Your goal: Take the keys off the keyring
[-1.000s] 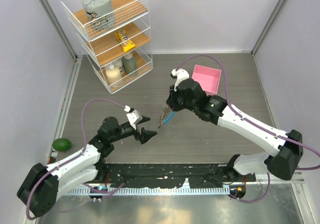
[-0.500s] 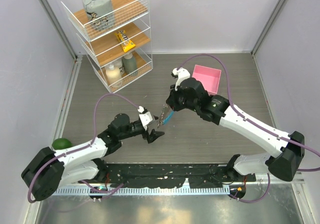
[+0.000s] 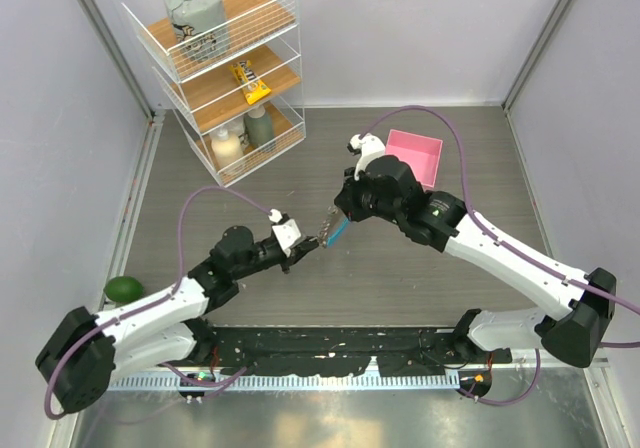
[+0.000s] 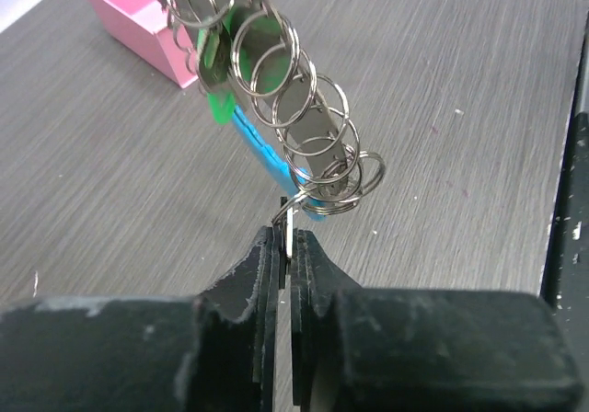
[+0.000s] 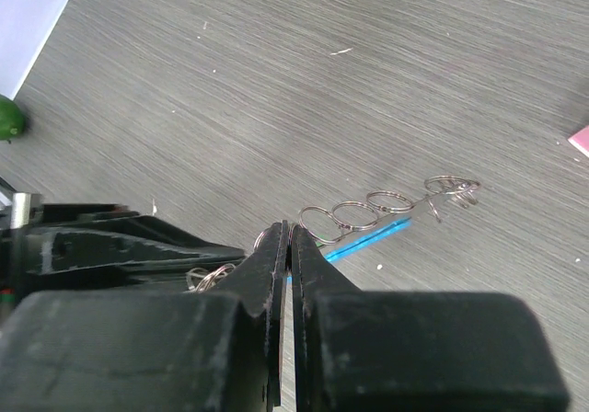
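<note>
Jaws first: the left gripper [image 4: 288, 239] has its jaws squeezed shut on a thin loop of wire at the very bottom end of the keyring [image 4: 299, 108], and the right gripper [image 5: 283, 237] has its jaws pinched shut on a ring at the other end. So the whole thing hangs between the two arms, up off the worktop [image 4: 442, 81]. That's the big change. A second ago the left jaws were spread wide and sitting well apart from the dangling chain, half a second ago they'd slid in just under it, and now they've closed on it. The right arm has barely budged the whole time, just a small nudge. Up close the keyring looks like a run of linked silvery rings, with the green-headed key [image 4: 219, 99] tucked near the top and the blue strip [image 4: 262, 154] running behind the rings, the pink box [image 4: 147, 26] further back. My read is that the reach-and-grab part is done and the keyring is now held at both ends, which is what you'd want before working the key off. The key itself is still threaded on though, so the actual removal hasn't started yet.
</note>
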